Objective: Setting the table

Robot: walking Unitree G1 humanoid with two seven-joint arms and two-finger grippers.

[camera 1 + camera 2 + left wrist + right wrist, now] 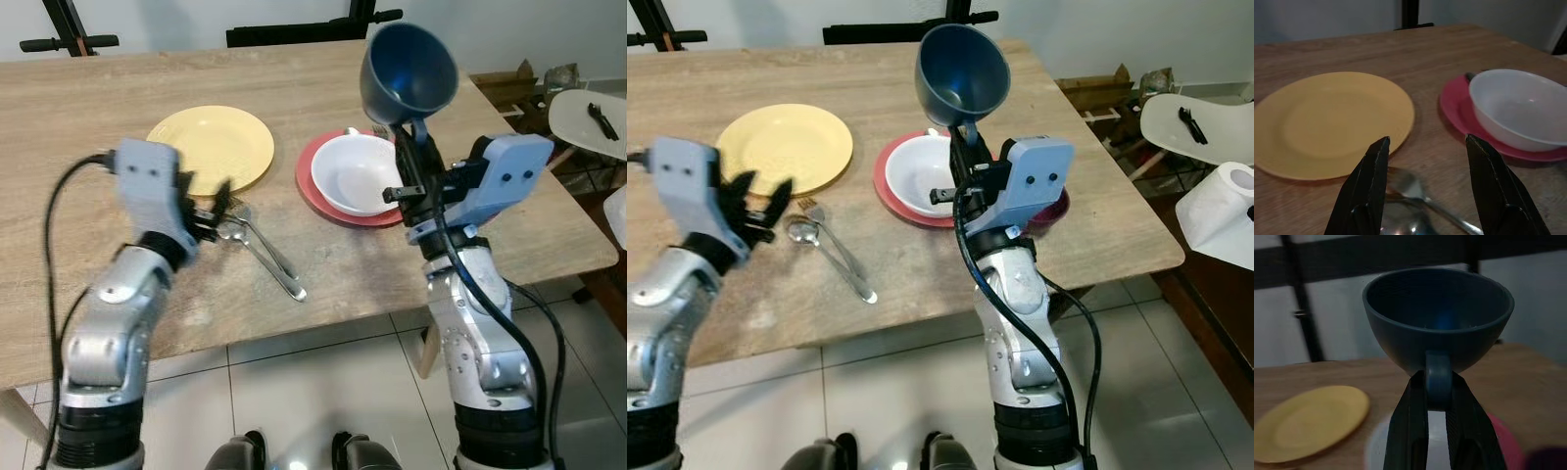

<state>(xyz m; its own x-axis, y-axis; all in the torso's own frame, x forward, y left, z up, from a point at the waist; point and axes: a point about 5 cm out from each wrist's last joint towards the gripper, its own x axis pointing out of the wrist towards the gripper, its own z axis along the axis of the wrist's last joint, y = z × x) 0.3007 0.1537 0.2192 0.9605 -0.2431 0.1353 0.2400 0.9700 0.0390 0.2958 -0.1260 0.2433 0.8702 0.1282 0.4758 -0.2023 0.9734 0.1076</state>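
Placement of the blue cup (409, 73) is the step I judge in hand: my right gripper (409, 132) pinches its handle, arm raised above the white bowl (355, 173) on the red plate (890, 191). Next I need a free counter (88, 98) spot. Left gripper (1425, 196), fingers apart, hovers over the spoon (257, 250) beside the yellow plate (212, 145).

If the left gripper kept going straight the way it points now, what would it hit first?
Probably nothing near: the left gripper points level and would pass above the spoon and fork; beyond them lies the yellow plate. Depth is uncertain.
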